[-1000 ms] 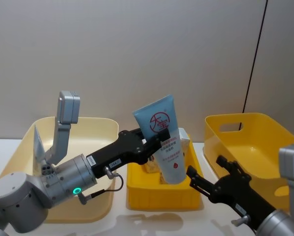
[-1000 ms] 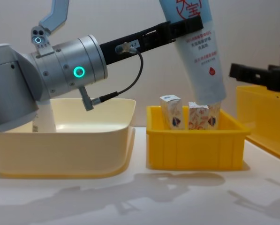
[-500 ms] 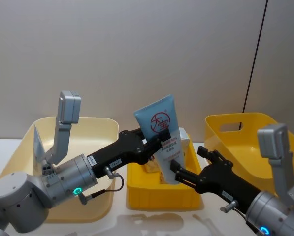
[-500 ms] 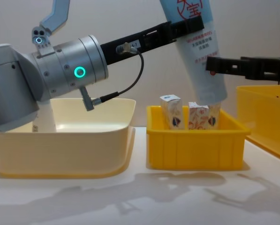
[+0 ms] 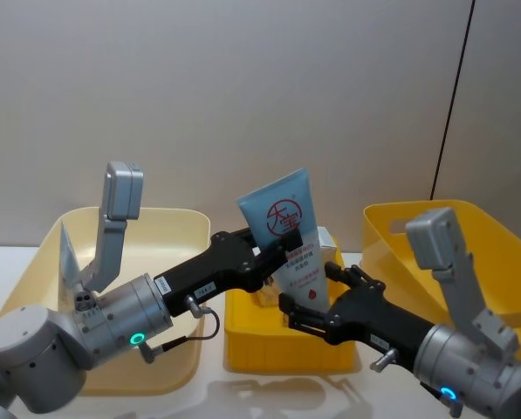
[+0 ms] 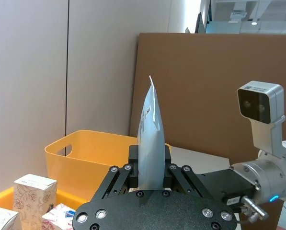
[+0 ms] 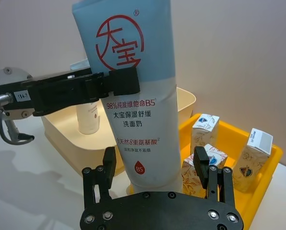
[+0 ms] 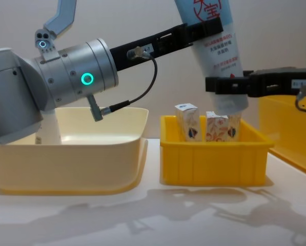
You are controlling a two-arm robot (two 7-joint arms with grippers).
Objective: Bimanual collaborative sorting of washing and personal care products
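Tube (image 5: 277, 205) hangs cap-down above the middle yellow bin (image 8: 214, 164), with my left gripper (image 8: 204, 28) clamped across its middle. My right gripper (image 7: 154, 160) is at the tube's lower end, its fingers (image 7: 108, 165) spread on either side. Small cartons (image 8: 189, 122) stand in the bin below. A second tube (image 7: 89, 117) stands in the cream bin (image 5: 168, 218) at left.

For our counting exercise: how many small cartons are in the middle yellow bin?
3, all in the yellow bin: a blue-printed carton, an orange-patterned carton beside it, a third carton farther along. The squeeze tube may hide more.
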